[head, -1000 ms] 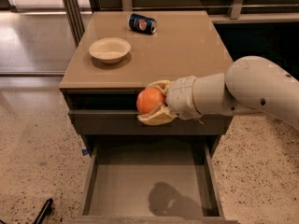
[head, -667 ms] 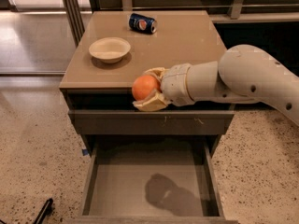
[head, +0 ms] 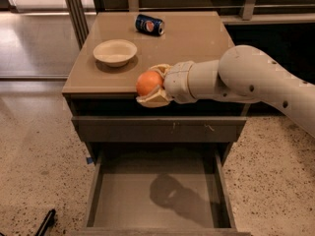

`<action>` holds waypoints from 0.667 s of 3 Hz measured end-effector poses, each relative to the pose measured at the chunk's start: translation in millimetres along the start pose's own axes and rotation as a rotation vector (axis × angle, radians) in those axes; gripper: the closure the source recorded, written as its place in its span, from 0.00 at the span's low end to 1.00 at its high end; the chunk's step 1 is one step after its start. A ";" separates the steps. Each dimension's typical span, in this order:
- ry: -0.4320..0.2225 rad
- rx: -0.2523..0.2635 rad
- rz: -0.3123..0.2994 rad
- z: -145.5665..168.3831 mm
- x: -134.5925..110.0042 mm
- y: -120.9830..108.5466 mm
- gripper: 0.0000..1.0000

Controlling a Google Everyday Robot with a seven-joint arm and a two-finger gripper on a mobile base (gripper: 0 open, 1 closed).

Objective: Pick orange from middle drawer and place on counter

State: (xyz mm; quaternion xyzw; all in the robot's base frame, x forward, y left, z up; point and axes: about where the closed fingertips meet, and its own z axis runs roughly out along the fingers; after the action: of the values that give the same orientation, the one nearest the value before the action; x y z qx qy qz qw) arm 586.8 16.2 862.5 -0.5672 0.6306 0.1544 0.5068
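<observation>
**Item under handling.** The small round orange fruit is clasped in the cream two-fingered claw, one finger arching over it and one cupped beneath. It sits in front of and to the right of the shallow cream bowl, near it but not touching. It is level with the front lip of the glossy tan bench. Whether the fruit is over the bench top or just short of the lip cannot be determined. The wide grey-brown middle drawer stands open well below the bowl and holds nothing but shadow. A dark blue drinks can lies on its side behind the bowl, to the right.

**Hazards.**
- In my judgement, letting go here risks the fruit missing the lip and dropping into the drawer or onto the speckled floor.
- The lower finger rides at about lip height and could catch the bench edge on the way forward.
- A round fruit set down on a glossy top so near the edge may roll off.
- Too long a travel toward the bowl could knock it.

**Change since the earlier frame.** The fruit has risen from the level of the upper drawer front to the bench lip and shifted slightly toward the bowl. The white arm has followed. The grasp is unchanged.
</observation>
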 end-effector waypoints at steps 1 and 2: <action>-0.001 0.076 0.009 -3.9 -0.1 -5.0 1.00; -0.014 0.229 0.003 -14.6 4.7 -35.8 1.00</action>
State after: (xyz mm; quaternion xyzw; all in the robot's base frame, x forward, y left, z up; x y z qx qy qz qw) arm 611.9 -8.7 878.7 -0.5034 0.6414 0.0861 0.5725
